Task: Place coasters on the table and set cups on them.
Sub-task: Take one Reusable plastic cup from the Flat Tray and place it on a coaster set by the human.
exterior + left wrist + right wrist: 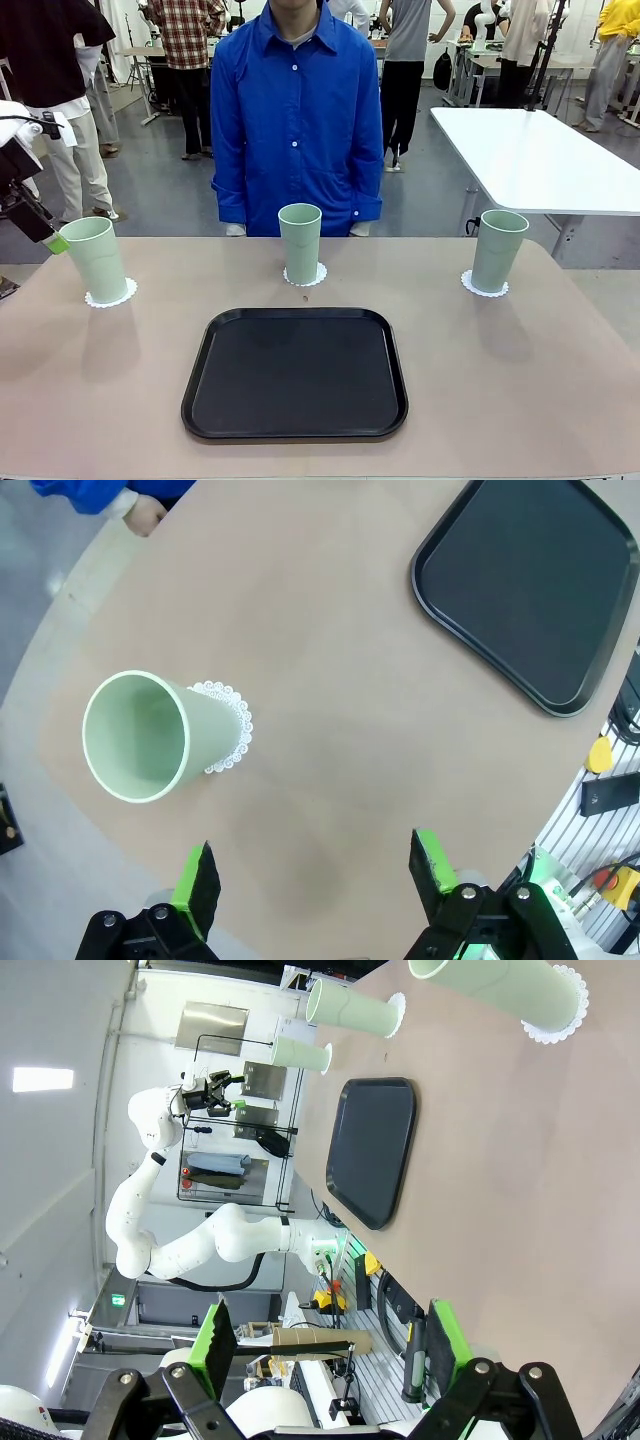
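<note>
Black rounded-square plastic tray (295, 372): near edge of the tan matte tabletop (560, 400), centre; nothing on it.

Three tall mint-green plastic tumblers, each upright on a white scalloped paper doily: left edge (96, 259) on (110, 296); far edge, centre (300, 243) on (304, 276); right (497, 250) on (484, 287).

Left gripper (314, 872): jaws spread, empty, beside the left tumbler. Right gripper (330, 1345): jaws spread, empty.

Step, judged: all settings look complete; next calls only for retreat without clipping the left tumbler.
</note>
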Tool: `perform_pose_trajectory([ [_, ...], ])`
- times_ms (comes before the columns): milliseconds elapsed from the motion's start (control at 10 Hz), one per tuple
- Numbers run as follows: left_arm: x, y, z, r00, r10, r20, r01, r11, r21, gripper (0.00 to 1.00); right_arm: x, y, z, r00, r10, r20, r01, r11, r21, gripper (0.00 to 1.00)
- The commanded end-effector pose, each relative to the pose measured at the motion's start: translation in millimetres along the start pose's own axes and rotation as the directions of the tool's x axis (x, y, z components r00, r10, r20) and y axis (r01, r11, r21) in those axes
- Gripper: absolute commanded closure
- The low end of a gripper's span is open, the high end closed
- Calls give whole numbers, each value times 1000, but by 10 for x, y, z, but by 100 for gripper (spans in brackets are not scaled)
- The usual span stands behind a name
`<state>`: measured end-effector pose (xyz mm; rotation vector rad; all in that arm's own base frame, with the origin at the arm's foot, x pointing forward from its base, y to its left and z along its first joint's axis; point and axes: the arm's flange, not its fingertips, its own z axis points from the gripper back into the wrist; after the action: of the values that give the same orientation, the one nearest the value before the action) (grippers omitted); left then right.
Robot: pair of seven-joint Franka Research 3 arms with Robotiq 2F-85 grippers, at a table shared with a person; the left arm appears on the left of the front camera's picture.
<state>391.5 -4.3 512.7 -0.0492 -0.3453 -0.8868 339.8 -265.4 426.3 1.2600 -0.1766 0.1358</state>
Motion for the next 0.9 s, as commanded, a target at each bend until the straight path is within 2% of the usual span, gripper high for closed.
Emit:
perform_pose_trajectory([
  [0, -1, -30, -8, 1000, 2, -20, -2, 1000, 8, 0, -13, 22, 8, 1000, -9, -3, 9, 1000, -3, 0],
  [300, 0, -4, -3, 1000, -3, 0, 3, 1000, -1, 0, -13, 22, 8, 1000, -9, -3, 9, 1000, -3, 0],
  [400, -176, -230, 25, 981, 185, -65, -187, 982, -34, 0, -13, 22, 8, 1000, -9, -3, 9, 1000, -3, 0],
  [500, -328, -366, -25, 942, 294, -162, -306, 951, -51, 0, -13, 22, 8, 1000, -9, -3, 9, 1000, -3, 0],
  [600, -501, -449, -112, 914, 333, -233, -351, 935, -41, 0, -13, 22, 8, 1000, -9, -3, 9, 1000, -3, 0],
  [700, -598, -455, -127, 897, 366, -248, -380, 925, -9, 0, -13, 22, 8, 1000, -9, -3, 9, 1000, -3, 0],
  [800, -662, -394, -102, 883, 413, -224, -414, 909, 45, 0, -13, 22, 8, 1000, -9, -3, 9, 1000, -3, 0],
])
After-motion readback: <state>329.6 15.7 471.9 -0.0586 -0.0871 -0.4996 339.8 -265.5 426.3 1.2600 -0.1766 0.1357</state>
